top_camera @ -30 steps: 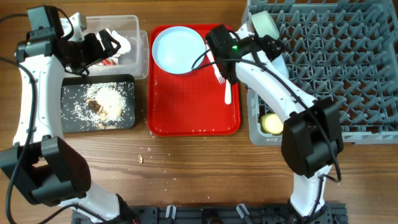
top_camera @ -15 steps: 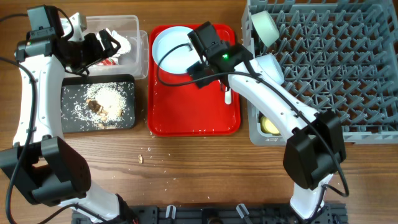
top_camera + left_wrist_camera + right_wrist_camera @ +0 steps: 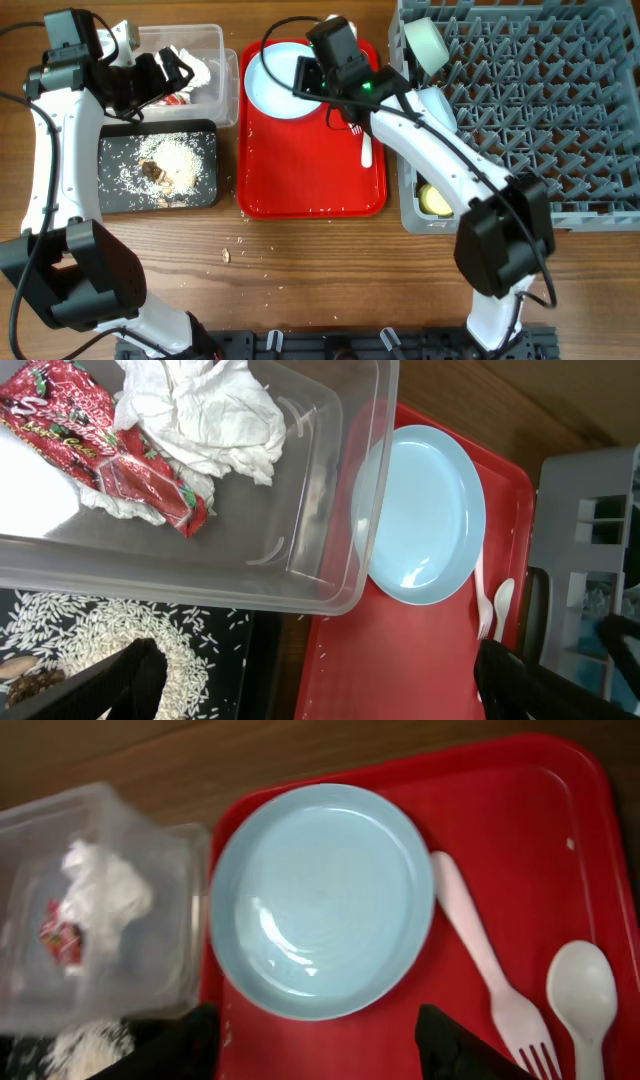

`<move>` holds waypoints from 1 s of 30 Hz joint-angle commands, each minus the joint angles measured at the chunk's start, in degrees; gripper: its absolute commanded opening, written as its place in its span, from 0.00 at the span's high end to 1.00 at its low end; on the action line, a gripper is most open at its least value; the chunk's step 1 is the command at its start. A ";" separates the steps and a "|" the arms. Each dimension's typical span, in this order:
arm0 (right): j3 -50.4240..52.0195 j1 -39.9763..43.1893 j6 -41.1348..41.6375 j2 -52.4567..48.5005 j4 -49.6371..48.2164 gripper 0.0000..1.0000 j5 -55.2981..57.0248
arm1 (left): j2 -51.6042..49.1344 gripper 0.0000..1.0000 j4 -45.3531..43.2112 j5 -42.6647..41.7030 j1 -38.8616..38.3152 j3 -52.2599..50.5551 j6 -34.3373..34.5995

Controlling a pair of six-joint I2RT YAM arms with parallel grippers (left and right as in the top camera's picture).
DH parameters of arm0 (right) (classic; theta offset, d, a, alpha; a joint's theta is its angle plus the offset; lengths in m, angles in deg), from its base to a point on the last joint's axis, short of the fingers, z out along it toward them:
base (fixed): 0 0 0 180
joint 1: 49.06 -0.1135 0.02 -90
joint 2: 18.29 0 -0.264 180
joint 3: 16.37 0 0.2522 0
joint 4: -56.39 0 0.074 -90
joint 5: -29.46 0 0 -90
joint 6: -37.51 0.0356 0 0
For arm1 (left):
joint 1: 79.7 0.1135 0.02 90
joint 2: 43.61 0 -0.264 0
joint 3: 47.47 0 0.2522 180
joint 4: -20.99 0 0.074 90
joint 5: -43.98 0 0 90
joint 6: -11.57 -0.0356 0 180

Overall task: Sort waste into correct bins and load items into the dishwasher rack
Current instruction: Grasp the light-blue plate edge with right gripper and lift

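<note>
The pale blue plate (image 3: pixel 270 92) lies at the back of the red tray (image 3: pixel 300 175). The white fork (image 3: pixel 353 124) and spoon (image 3: pixel 366 152) lie to its right. My right gripper (image 3: pixel 304 78) hangs open and empty over the plate; in the right wrist view the plate (image 3: pixel 320 900) sits ahead of the open jaws (image 3: pixel 320 1055), with the fork (image 3: pixel 490 982) and spoon (image 3: pixel 582 990) to the right. My left gripper (image 3: pixel 168 70) is open over the clear tub (image 3: pixel 222 60), which holds the napkin (image 3: pixel 205 410) and the wrapper (image 3: pixel 90 445). Rice scraps (image 3: pixel 175 160) lie in the black tray (image 3: pixel 118 190).
The grey rack (image 3: pixel 540 110) stands at the right. It holds a pale green bowl (image 3: pixel 424 42), a pale blue bowl (image 3: pixel 438 104) and a yellow cup (image 3: pixel 436 199). A few crumbs (image 3: pixel 232 250) lie on the table in front of the red tray.
My right arm has swung left from the tray's right side near the rack to above the plate. The left arm has not moved.
</note>
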 commanded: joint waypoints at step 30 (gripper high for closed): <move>-2.29 4.72 -2.99 -5.64 2.58 0.96 -4.74 | 0.59 0.00 0.00 0.11 0.31 0.83 0.33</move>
